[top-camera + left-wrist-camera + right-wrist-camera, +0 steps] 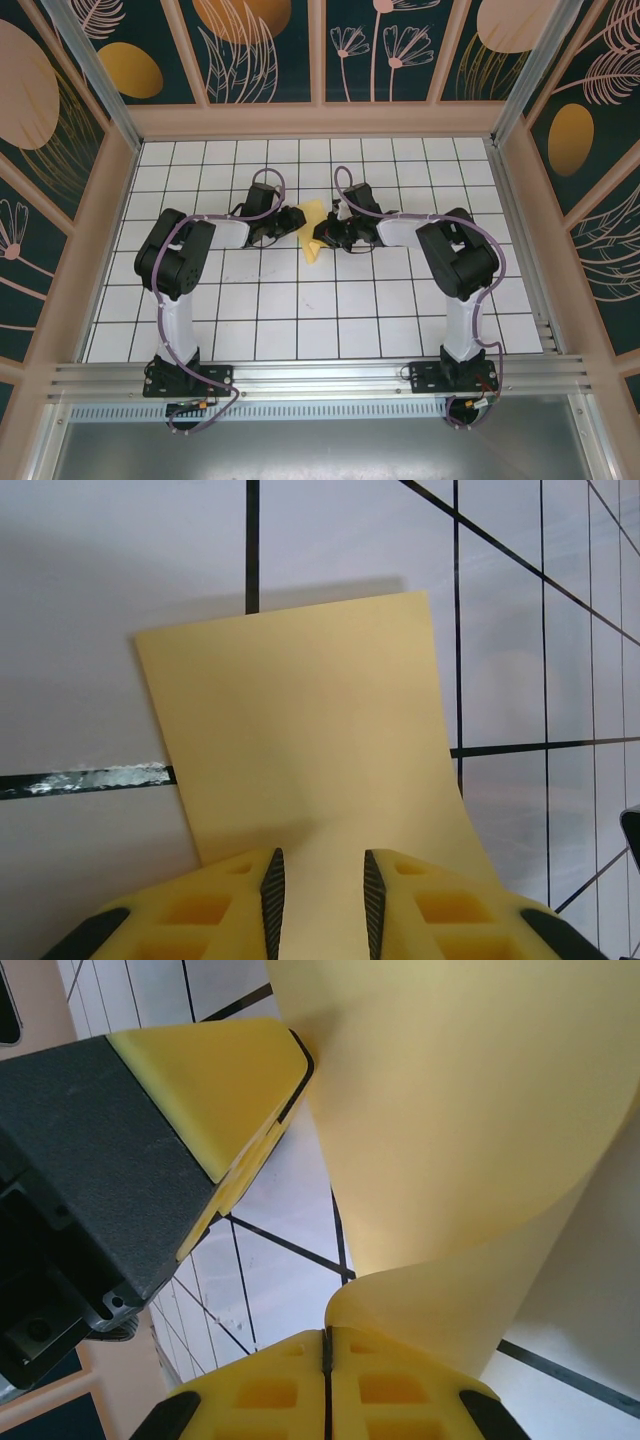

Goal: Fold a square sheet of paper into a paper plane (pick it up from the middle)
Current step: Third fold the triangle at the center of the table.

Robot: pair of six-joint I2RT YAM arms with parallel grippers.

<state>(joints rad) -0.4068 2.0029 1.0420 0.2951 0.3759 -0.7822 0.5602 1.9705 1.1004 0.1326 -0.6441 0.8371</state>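
While the right gripper (pixel 327 1348) is closed tight, its pads meeting on a curled-over edge of the square sheet of paper (pixel 470 1110), the left gripper (pixel 322 898) stands only narrowly parted; the yellow sheet runs into that slim gap, yet the pads do not look pressed on it, so it seems to guide rather than pinch; the likely reason is that one pinned edge lets the other side be bent over into a fold. From the right gripper the paper bows upward in a loop and spreads away toward the left gripper; in the overhead view it sits between the two grippers, mid-table, partly lifted off the white gridded table (pixel 300 310); judged from this, an early fold is in hand, and no pointed dart has formed.
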